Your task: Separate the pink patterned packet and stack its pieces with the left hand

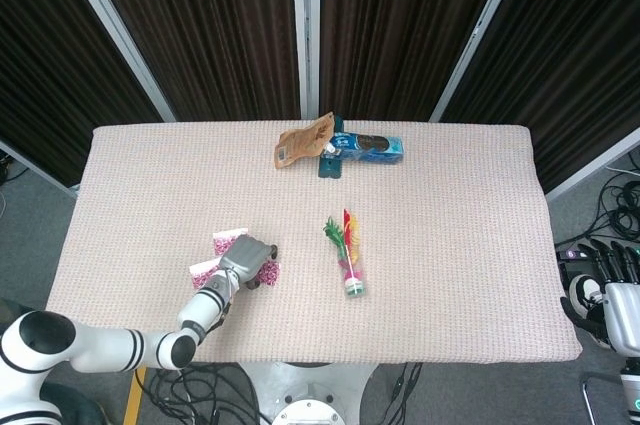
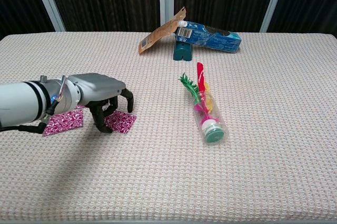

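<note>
Feather tube (image 2: 207, 114) lies right; cloth apparently bare between.

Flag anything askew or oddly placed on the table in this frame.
At the far edge, the blue packet lies propped at a tilt on a dark green object, with a brown pouch leaning against its end. The feather tube lies on its side.

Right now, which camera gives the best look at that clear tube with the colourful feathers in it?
The chest view: the feather tube lies close and large, its green cap toward the camera and its green, red and yellow feathers easy to tell apart. The head view shows the same tube from above, small, with little detail.
</note>
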Controlling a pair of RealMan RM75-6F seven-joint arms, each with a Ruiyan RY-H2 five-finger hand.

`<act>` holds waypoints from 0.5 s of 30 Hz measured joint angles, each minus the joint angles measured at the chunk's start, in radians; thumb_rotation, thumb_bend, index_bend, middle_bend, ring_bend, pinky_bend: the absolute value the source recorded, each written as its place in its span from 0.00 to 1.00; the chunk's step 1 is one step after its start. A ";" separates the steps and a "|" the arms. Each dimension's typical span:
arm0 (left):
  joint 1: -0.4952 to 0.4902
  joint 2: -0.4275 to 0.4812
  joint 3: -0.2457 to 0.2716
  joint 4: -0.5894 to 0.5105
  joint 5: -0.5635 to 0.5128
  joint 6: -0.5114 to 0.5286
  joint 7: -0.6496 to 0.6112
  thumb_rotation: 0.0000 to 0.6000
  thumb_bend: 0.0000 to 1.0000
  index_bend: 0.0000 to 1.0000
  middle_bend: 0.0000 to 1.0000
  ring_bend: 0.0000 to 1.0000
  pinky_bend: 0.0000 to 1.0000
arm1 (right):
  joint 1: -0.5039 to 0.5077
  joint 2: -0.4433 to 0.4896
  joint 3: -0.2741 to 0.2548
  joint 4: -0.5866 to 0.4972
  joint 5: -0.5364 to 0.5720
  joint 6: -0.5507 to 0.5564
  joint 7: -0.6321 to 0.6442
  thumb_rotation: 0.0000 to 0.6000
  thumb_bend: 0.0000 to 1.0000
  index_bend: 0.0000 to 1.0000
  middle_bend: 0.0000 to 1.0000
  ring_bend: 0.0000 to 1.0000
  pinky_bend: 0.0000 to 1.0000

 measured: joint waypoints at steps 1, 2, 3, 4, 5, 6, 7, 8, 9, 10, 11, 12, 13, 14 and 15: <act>0.001 -0.002 0.000 0.002 0.002 0.002 0.000 1.00 0.26 0.40 0.87 0.90 0.94 | 0.000 0.000 0.000 -0.001 0.000 0.000 0.000 0.86 0.20 0.13 0.09 0.00 0.00; 0.003 -0.005 0.000 0.005 0.004 0.004 0.001 1.00 0.26 0.40 0.87 0.90 0.94 | -0.001 0.001 0.000 -0.001 -0.001 0.001 -0.001 0.86 0.20 0.13 0.09 0.00 0.00; 0.004 -0.006 0.000 0.006 0.006 0.005 0.001 1.00 0.26 0.40 0.87 0.90 0.94 | -0.001 0.001 -0.001 -0.001 -0.001 0.001 -0.001 0.86 0.20 0.13 0.09 0.00 0.00; 0.006 -0.008 0.000 0.008 0.007 0.005 0.001 1.00 0.26 0.41 0.87 0.90 0.94 | -0.001 0.001 -0.001 -0.002 -0.002 0.002 -0.002 0.86 0.20 0.13 0.09 0.00 0.00; 0.008 -0.011 0.000 0.010 0.010 0.006 0.001 1.00 0.26 0.41 0.87 0.90 0.94 | -0.001 0.001 -0.001 -0.003 -0.003 0.002 -0.002 0.86 0.20 0.13 0.09 0.00 0.00; 0.009 -0.013 0.000 0.013 0.013 0.008 0.000 1.00 0.26 0.43 0.88 0.90 0.94 | -0.001 0.001 -0.001 -0.003 -0.003 0.002 -0.002 0.86 0.20 0.13 0.09 0.00 0.00; 0.012 -0.017 -0.001 0.016 0.017 0.011 -0.001 1.00 0.26 0.43 0.88 0.90 0.94 | -0.001 0.001 0.000 -0.003 -0.003 0.002 -0.002 0.86 0.20 0.13 0.09 0.00 0.00; 0.015 -0.019 -0.001 0.019 0.020 0.014 -0.003 1.00 0.26 0.45 0.88 0.90 0.94 | -0.001 0.002 0.000 -0.003 -0.003 0.002 -0.002 0.86 0.20 0.13 0.09 0.00 0.00; 0.018 -0.020 -0.002 0.020 0.024 0.015 -0.006 1.00 0.26 0.45 0.88 0.90 0.94 | -0.002 0.002 0.000 -0.004 -0.003 0.002 -0.002 0.86 0.20 0.13 0.09 0.00 0.00; 0.021 -0.020 -0.003 0.020 0.026 0.017 -0.008 1.00 0.26 0.46 0.88 0.90 0.94 | -0.002 0.002 0.000 -0.004 -0.003 0.003 -0.002 0.86 0.20 0.13 0.09 0.00 0.00; 0.023 -0.019 -0.004 0.019 0.029 0.018 -0.010 1.00 0.26 0.46 0.88 0.90 0.94 | -0.002 0.003 0.000 -0.005 -0.003 0.003 -0.002 0.86 0.20 0.13 0.09 0.00 0.00; 0.024 -0.016 -0.005 0.017 0.030 0.019 -0.011 1.00 0.26 0.46 0.88 0.90 0.94 | -0.002 0.003 0.000 -0.005 -0.003 0.004 -0.002 0.86 0.20 0.13 0.09 0.00 0.00; 0.026 -0.013 -0.006 0.013 0.032 0.021 -0.011 1.00 0.26 0.46 0.88 0.90 0.94 | -0.002 0.003 0.000 -0.006 -0.004 0.004 -0.002 0.86 0.20 0.13 0.09 0.00 0.00; 0.028 -0.007 -0.007 0.006 0.034 0.024 -0.011 1.00 0.26 0.46 0.88 0.90 0.94 | -0.002 0.003 0.001 -0.006 -0.004 0.004 -0.002 0.86 0.20 0.13 0.09 0.00 0.00; 0.029 -0.002 -0.008 -0.001 0.035 0.028 -0.010 1.00 0.26 0.46 0.88 0.90 0.94 | -0.002 0.003 0.001 -0.006 -0.005 0.005 -0.002 0.86 0.20 0.13 0.09 0.00 0.00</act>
